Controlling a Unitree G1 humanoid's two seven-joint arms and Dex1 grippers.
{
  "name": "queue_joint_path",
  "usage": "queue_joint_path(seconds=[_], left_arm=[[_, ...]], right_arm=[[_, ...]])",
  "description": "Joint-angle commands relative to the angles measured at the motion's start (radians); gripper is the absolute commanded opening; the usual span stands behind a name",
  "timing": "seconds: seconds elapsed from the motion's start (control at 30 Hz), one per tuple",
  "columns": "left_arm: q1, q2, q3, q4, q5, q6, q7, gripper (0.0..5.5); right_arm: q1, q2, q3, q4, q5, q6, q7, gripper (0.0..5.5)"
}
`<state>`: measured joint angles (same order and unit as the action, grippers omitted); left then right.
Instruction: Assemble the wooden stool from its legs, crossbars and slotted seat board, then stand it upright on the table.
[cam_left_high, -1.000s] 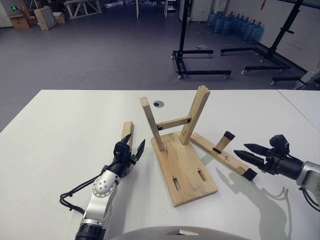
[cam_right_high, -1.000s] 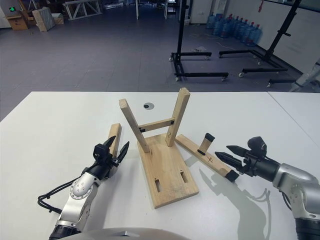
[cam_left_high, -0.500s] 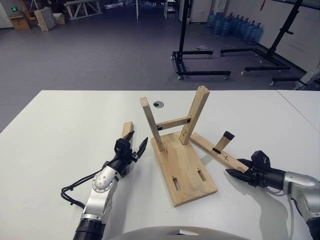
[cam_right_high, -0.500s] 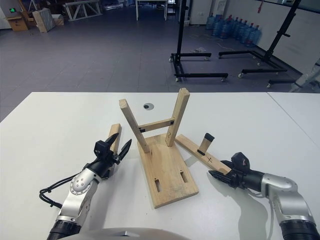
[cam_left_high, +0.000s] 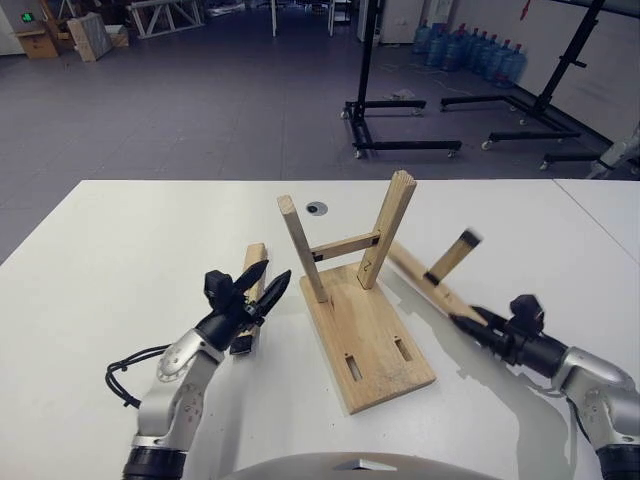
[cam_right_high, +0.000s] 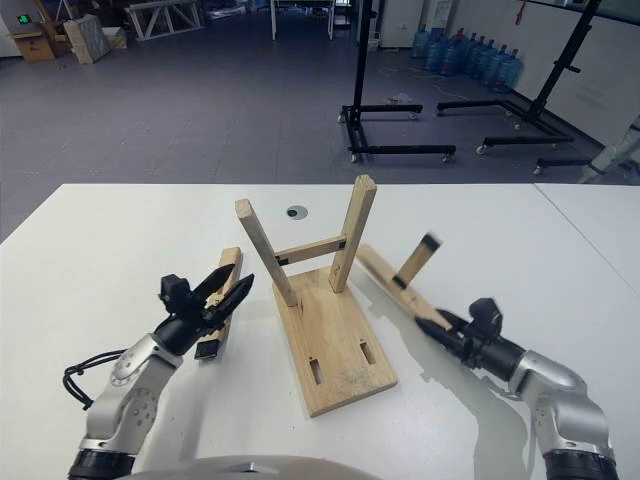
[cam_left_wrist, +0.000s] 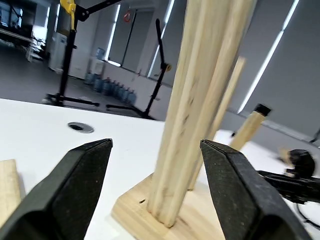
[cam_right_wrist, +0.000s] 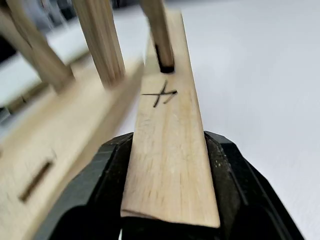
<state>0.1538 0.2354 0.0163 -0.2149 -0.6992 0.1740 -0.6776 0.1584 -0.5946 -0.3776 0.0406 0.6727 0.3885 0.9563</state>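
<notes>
**Upright stool leg framed between spread fingers**

The left end effector (cam_left_wrist: 155, 144) has its two black fingers (cam_left_wrist: 75, 195) spread wide apart, touching nothing. Straight ahead, in line with the gap, a pale upright wooden leg (cam_left_wrist: 195, 100) rises from a flat light wooden seat board (cam_left_wrist: 132, 212). A thinner second wooden leg (cam_left_wrist: 229, 95) stands just behind it. The white tabletop (cam_left_wrist: 45, 117) stretches beyond, with a round grey grommet hole (cam_left_wrist: 80, 127) well ahead. Farther off, a slanted wooden crossbar with a black tip (cam_left_wrist: 249, 129) stands near the black right end effector (cam_left_wrist: 295, 172). A blurred pale wooden piece (cam_left_wrist: 283, 156) shows at its tip.
</notes>
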Motion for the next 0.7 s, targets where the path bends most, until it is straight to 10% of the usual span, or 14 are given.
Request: queue_joint_path(seconds=[0.03,0.3,0.7], left_arm=[[0.074,0.090,0.145,-0.090,-0.301,0.183,-0.083,3.20],[-0.016,0.175,0.132,-0.283,-0.659,0.424,-0.131,3.61],[-0.223,0.155,-0.025,0.042,-0.232,0.335,-0.135,5.02]], right_arm=[[0.078,0.009,-0.112,-0.234,0.341,0.215,0.000,2.04],[0.051,0.025,-0.067,-0.535,0.689,0.348,-0.072,2.04],[0.015,0.008,0.032,-0.467,0.505,0.299,-0.009,2.04]])
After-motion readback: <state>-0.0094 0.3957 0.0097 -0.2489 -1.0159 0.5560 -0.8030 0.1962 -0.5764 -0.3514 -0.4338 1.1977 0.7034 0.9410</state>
